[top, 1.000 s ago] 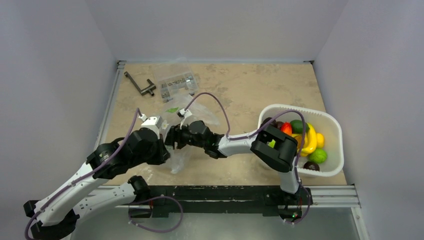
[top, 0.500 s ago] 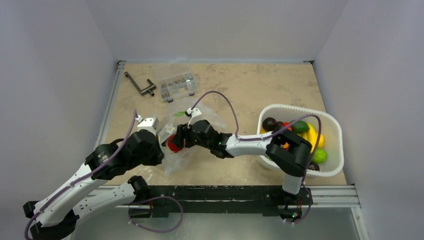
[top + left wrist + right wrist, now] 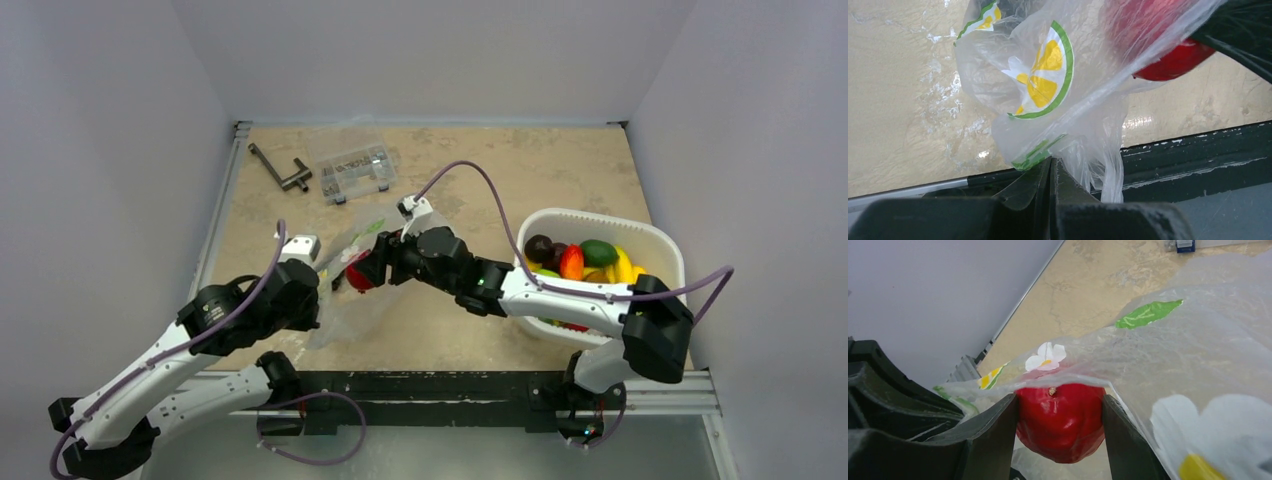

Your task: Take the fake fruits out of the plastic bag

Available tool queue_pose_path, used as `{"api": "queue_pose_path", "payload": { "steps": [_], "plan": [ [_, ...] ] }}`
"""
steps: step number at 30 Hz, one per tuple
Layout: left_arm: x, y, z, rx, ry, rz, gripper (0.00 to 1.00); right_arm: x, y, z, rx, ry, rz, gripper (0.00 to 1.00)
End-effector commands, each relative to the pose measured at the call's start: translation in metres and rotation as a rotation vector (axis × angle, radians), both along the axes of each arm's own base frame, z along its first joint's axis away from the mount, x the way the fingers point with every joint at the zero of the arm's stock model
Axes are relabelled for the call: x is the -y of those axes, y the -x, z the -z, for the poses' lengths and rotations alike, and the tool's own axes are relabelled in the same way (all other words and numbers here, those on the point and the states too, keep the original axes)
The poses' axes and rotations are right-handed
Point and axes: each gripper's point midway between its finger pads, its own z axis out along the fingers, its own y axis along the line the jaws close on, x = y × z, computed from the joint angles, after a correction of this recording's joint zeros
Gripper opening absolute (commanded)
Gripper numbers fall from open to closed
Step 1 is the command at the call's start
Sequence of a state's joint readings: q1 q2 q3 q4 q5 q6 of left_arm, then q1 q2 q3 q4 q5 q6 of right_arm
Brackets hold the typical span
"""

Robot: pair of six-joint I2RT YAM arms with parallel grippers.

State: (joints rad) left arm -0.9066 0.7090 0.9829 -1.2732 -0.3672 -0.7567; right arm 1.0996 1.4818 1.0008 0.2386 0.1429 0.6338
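Tan table (image 3: pixel 500 190); white tub (image 3: pixel 678 295), well right of bag (image 3: pixel 1048 90), already holds several fruits. Left gripper (image 3: pixel 1052 172) clamped on bag's film. Right gripper (image 3: pixel 370 270) pinches red fruit (image 3: pixel 1060 415) at bag mouth, seemingly half out. Whether more remains inside bag: unclear.

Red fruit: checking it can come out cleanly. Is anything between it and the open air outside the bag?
Only the plastic bag: its film drapes over the top of the red fruit, which the right end effector grips. Its lower part shows bare.
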Motion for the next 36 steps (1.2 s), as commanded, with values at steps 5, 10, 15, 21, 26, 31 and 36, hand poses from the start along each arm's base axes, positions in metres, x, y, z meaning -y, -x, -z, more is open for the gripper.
{"api": "queue_pose_path", "payload": {
  "steps": [5, 10, 15, 21, 26, 31, 36],
  "plan": [
    [0.0, -0.003, -0.001, 0.04, 0.008, 0.02, 0.0, 0.025, 0.025, -0.065, 0.021, -0.082, -0.054, 0.01],
    [-0.004, -0.004, -0.003, 0.057, 0.015, 0.003, 0.0, 0.057, 0.035, -0.099, 0.038, -0.111, -0.022, 0.0],
    [-0.006, -0.004, -0.005, 0.072, 0.024, -0.009, 0.0, 0.106, 0.023, -0.118, 0.069, -0.051, 0.135, 0.0],
    [-0.006, -0.005, -0.008, 0.08, 0.027, -0.008, 0.0, 0.109, 0.026, -0.123, 0.036, -0.072, 0.08, 0.0],
    [0.012, -0.007, -0.017, 0.109, 0.122, 0.046, 0.0, 0.07, 0.031, -0.102, -0.052, -0.114, -0.03, 0.0],
    [0.034, -0.013, -0.04, 0.141, 0.216, 0.077, 0.0, 0.02, 0.036, -0.097, -0.119, -0.195, -0.17, 0.0],
    [0.013, -0.033, -0.07, 0.213, 0.109, -0.033, 0.0, -0.01, 0.049, -0.098, -0.185, -0.25, -0.292, 0.0]
  ]
}}
